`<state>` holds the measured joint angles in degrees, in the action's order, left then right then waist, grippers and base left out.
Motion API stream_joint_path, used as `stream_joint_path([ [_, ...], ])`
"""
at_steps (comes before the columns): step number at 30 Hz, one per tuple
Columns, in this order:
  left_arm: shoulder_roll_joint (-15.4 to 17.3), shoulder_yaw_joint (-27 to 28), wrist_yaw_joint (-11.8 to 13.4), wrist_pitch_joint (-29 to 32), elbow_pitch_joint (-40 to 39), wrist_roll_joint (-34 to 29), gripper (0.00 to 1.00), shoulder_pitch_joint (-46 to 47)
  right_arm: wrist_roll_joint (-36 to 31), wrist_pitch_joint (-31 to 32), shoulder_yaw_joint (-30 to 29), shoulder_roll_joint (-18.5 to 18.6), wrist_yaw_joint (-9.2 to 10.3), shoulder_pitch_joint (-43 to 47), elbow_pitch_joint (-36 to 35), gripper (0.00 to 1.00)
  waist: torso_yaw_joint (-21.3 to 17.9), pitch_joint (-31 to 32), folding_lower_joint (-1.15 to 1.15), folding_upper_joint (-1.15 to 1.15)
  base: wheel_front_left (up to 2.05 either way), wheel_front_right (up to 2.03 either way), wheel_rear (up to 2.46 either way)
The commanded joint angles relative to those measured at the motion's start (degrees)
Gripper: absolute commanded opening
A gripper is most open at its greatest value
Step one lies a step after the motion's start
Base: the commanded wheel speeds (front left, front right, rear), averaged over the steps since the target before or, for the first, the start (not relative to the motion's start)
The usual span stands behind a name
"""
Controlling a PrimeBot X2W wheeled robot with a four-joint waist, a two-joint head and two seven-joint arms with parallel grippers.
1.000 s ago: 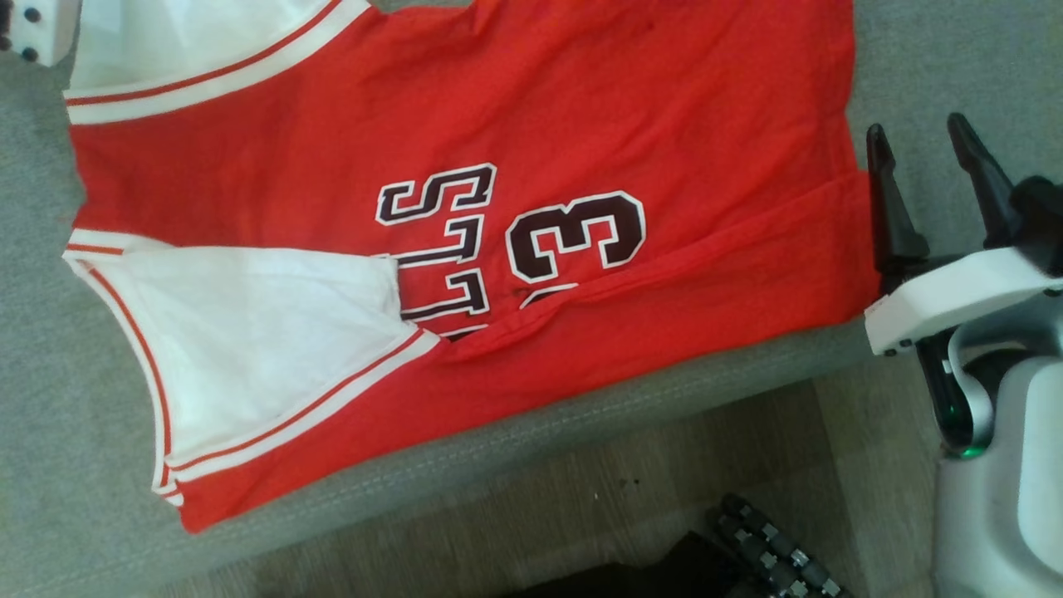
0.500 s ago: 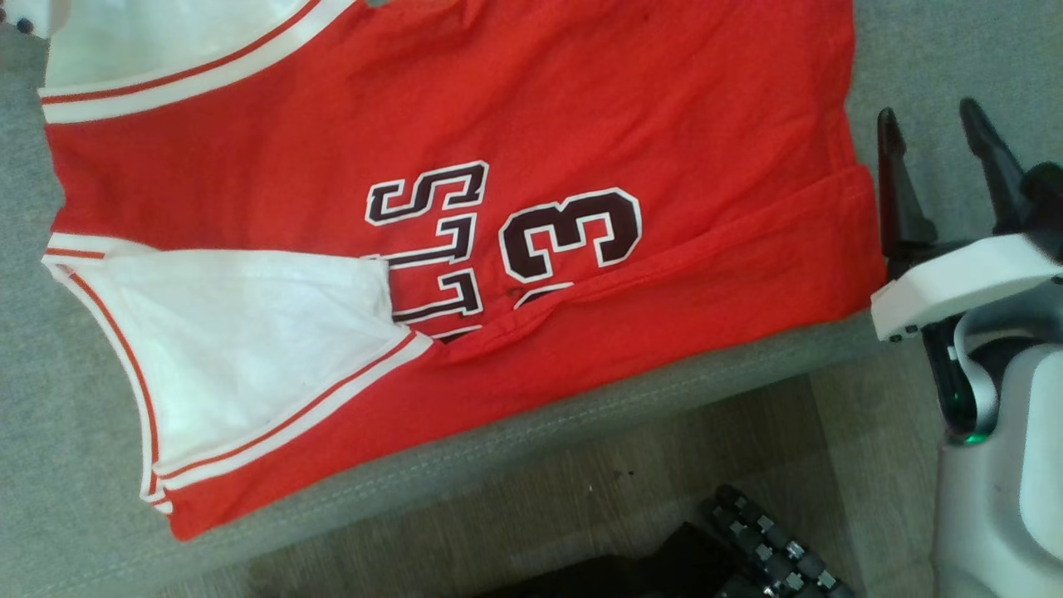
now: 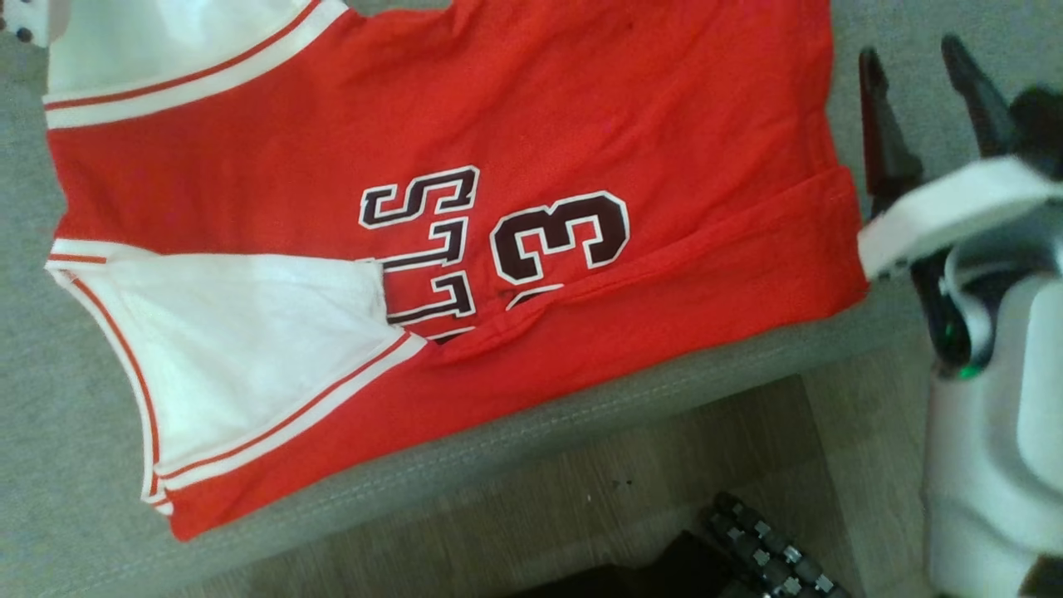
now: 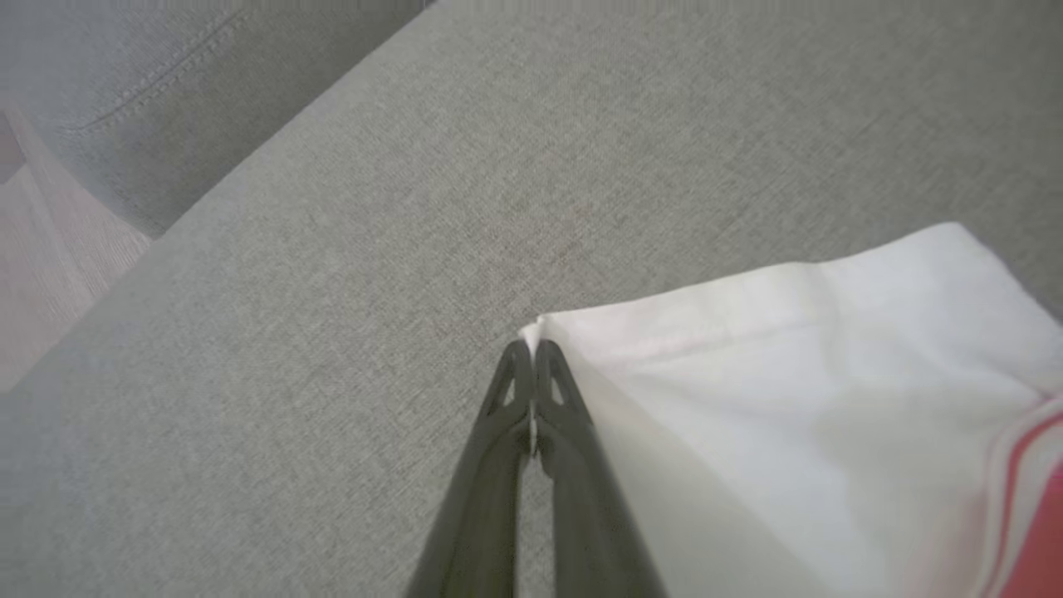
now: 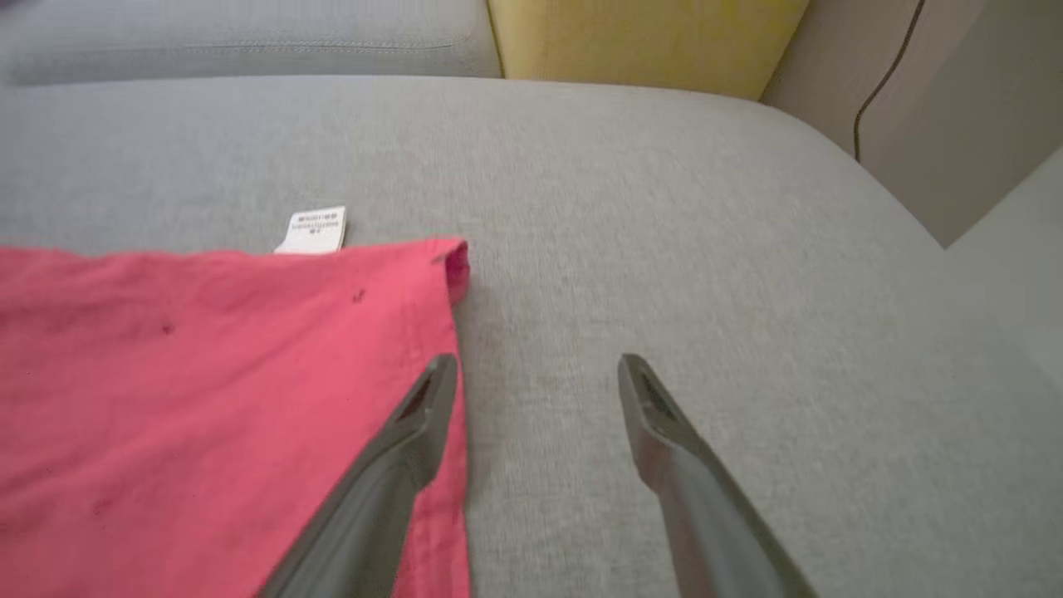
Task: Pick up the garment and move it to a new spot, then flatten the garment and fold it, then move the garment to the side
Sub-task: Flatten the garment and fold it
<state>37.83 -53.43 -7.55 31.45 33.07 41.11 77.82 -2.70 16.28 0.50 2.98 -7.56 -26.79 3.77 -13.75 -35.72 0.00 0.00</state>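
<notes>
The garment [image 3: 465, 166], a red jersey with white side panels and dark lettering, lies spread on the grey sofa cushion [image 3: 50, 432]. In the left wrist view my left gripper [image 4: 531, 345] is shut, its tips pinching the corner of a white panel [image 4: 789, 374]. My right gripper [image 3: 909, 50] stands open just beyond the garment's right hem. In the right wrist view the right gripper [image 5: 540, 365] has its left finger [image 5: 415, 423] over the red hem's edge [image 5: 249, 374] and the other finger above bare cushion.
The cushion's front edge [image 3: 581, 415] runs diagonally, with wooden floor [image 3: 581, 507] below it and a dark ridged part [image 3: 772, 552] of my base. A white label [image 5: 314, 228] pokes from the garment. A yellow cushion [image 5: 639, 41] and a cable [image 5: 884, 75] lie beyond.
My left gripper has gone from open to shut on the white corner. The right gripper has risen in the head view, farther along the hem. The view shifted slightly.
</notes>
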Motion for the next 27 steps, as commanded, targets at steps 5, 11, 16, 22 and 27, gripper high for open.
stream_joint_path([
  [5, 2.0, 1.1, 0.1, -2.7, -0.4, 1.3, 0.0, 1.7, 2.6, 7.0, 0.3, 0.8, 0.08, -10.4, 3.2, 1.0, 0.6, 2.2, 0.0, 0.0, 0.0, 0.0, 0.0],
  [11, 2.6, -0.4, 0.1, -4.0, -0.1, 2.3, 0.0, 1.1, 4.1, 16.2, 0.9, 0.5, 0.08, -20.9, 14.3, 1.0, 1.2, 3.4, 0.0, 0.0, 0.0, 0.0, 0.0],
  [16, 3.1, -1.9, 0.1, -3.9, -0.6, 3.5, 0.0, 0.8, 4.3, 22.0, 1.3, 0.2, 0.08, -28.6, 23.6, 1.0, 1.6, 4.0, 0.0, 0.0, 0.0, 0.0, 0.0],
  [22, 3.4, -3.6, 0.1, -3.6, -1.4, 4.6, 0.0, 1.3, 2.9, 25.5, 1.0, 0.0, 0.08, -35.2, 32.4, 1.0, 2.3, 4.2, 0.0, 0.0, 0.0, 0.0, 0.0],
  [27, 3.9, -4.9, 0.1, -3.3, -1.7, 5.4, 0.0, 2.0, 2.7, 27.8, 0.5, -0.1, 0.08, -38.2, 37.3, 1.0, 2.4, 4.0, 0.0, 0.0, 0.0, 0.0, 0.0],
])
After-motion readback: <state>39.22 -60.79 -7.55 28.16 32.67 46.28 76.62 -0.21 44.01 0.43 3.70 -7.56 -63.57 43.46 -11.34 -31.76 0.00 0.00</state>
